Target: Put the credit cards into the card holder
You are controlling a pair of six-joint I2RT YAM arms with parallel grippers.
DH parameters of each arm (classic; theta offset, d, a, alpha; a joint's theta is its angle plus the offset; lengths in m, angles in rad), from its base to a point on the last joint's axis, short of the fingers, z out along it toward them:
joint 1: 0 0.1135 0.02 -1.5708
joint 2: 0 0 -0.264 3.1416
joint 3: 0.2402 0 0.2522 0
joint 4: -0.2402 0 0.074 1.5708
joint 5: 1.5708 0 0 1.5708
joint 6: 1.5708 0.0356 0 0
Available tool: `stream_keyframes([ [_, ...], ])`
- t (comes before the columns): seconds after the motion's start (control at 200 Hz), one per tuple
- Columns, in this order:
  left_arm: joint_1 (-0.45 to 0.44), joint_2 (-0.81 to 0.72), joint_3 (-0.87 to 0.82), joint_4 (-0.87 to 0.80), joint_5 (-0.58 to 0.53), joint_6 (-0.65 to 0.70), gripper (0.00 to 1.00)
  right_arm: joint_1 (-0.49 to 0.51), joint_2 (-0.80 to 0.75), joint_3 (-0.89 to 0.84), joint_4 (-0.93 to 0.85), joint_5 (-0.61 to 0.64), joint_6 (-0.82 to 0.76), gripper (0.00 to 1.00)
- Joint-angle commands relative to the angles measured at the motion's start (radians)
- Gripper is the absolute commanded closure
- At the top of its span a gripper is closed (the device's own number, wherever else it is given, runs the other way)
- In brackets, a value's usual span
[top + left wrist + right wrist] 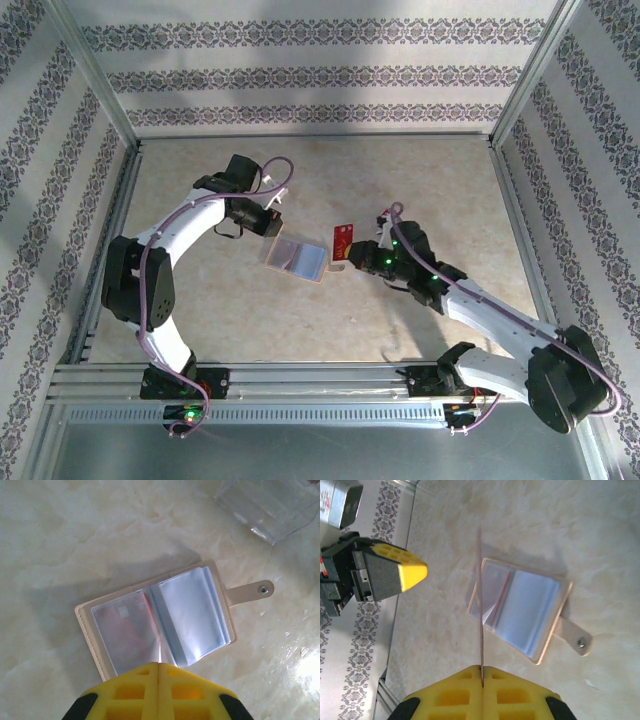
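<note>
The tan card holder (297,257) lies open on the table, clear sleeves up and tab (250,591) to one side. One red credit card (127,630) sits inside its left sleeve. My left gripper (158,664) is shut well above the holder, and nothing is held in it. It hangs over the holder's left end (272,228). My right gripper (482,669) is shut on another red credit card (344,236), which is seen edge-on (480,605). That card is held upright, above the holder's (530,607) edge.
A clear plastic box (270,505) stands on the marble-look table past the holder. Patterned walls and metal rails (110,260) enclose the workspace. The left arm's wrist (365,575) hangs close to the held card.
</note>
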Motion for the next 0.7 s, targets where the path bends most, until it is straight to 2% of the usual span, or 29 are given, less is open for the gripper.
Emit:
stream_keyframes([
  [0.0,0.015,0.065,0.014,-0.04,0.004,0.052,1.0,0.071,0.072,-0.027,0.182,0.088,0.097,1.0],
  [0.16,0.015,0.162,0.072,-0.078,-0.005,0.043,1.0,0.145,0.214,-0.005,0.265,0.101,0.126,1.0],
  [0.285,0.016,0.216,0.106,-0.109,-0.044,0.049,1.0,0.181,0.315,-0.015,0.396,0.107,0.175,1.0],
  [0.47,0.02,0.24,0.089,-0.107,-0.084,0.053,1.0,0.199,0.474,0.016,0.545,0.036,0.241,1.0],
  [0.694,0.028,0.269,0.045,-0.101,-0.091,0.052,1.0,0.215,0.549,0.031,0.577,0.016,0.272,1.0],
])
